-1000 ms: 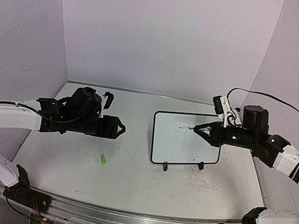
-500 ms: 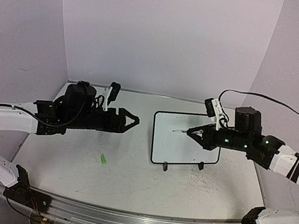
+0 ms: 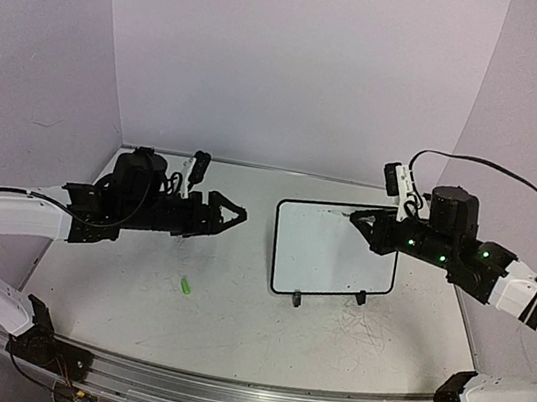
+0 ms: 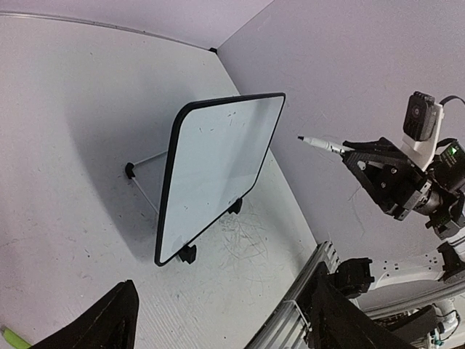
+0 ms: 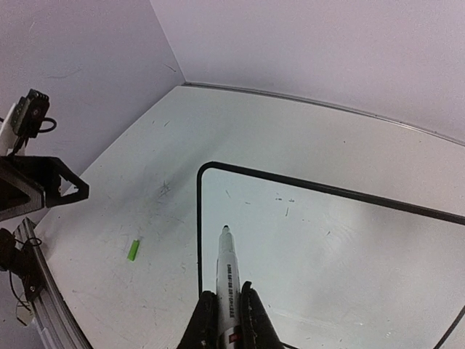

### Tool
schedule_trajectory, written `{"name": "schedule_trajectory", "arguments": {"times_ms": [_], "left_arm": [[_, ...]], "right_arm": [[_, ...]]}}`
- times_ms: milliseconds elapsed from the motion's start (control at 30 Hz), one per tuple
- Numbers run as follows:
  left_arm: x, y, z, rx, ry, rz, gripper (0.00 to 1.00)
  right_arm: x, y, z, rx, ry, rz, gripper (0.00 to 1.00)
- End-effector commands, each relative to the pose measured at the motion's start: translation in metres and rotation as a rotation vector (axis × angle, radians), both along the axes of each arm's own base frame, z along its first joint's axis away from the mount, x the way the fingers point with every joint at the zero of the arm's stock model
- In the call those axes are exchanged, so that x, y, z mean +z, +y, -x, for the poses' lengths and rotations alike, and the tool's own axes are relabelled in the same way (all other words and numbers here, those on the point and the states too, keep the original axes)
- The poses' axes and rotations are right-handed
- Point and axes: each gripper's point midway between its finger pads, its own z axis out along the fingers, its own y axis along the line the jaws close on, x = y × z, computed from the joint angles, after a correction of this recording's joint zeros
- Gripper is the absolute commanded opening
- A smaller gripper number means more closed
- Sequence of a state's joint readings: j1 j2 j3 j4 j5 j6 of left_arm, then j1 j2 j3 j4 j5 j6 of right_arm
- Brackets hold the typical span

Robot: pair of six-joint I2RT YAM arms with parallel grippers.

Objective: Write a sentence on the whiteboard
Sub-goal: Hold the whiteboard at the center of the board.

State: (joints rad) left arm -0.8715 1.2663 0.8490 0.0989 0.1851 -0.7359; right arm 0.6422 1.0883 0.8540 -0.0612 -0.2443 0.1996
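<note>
Now R claw [image 3: 362,218] pinches marker [image 5: 226,262] by whiteboard [image 3: 331,256] — L claw [image 3: 233,214] wide, empty; green bit [image 3: 185,286] on table.

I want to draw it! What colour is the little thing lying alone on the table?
The little thing is bright green; the top view shows it best.

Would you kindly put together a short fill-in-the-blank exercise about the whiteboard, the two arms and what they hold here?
1. The right gripper is shut on a ____.
2. The fingers of the left gripper stand ____, holding nothing.
3. The whiteboard has a thin ____ frame.
4. The small loose piece on the table is ____ in colour.
Missing words: marker; open; black; green.
</note>
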Motion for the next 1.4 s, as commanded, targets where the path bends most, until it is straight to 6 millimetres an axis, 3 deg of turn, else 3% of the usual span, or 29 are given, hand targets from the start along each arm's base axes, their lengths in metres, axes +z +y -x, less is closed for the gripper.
{"name": "schedule_trajectory", "arguments": {"times_ms": [0,233,367,533,733,1000,1133,1367], "left_arm": [[-0.015,-0.003,0.005,0.002,0.098,0.045,0.83],[-0.034,0.008,0.003,0.068,0.136,0.027,0.84],[-0.035,0.012,-0.003,0.11,0.131,0.023,0.84],[-0.037,0.004,-0.014,0.127,0.126,0.007,0.85],[-0.047,-0.018,-0.025,0.073,0.099,-0.035,0.86],[-0.026,-0.035,-0.027,-0.015,-0.083,0.058,0.86],[-0.023,-0.052,-0.029,-0.075,-0.142,0.086,0.84],[-0.008,-0.071,-0.032,-0.223,-0.215,0.12,0.84]], "right_arm": [[0.043,-0.008,-0.006,-0.064,-0.093,-0.068,0.0],[0.066,-0.023,0.01,-0.09,-0.123,-0.139,0.0],[0.077,-0.032,0.019,-0.096,-0.14,-0.132,0.0],[0.062,-0.04,0.014,-0.13,-0.143,-0.043,0.0],[0.044,-0.033,0.007,-0.109,-0.143,0.017,0.0],[0.037,-0.045,0.001,-0.171,-0.157,0.071,0.05],[0.027,-0.037,-0.006,-0.162,-0.138,0.094,0.06],[0.028,-0.021,-0.003,-0.099,-0.162,0.074,0.0]]}}
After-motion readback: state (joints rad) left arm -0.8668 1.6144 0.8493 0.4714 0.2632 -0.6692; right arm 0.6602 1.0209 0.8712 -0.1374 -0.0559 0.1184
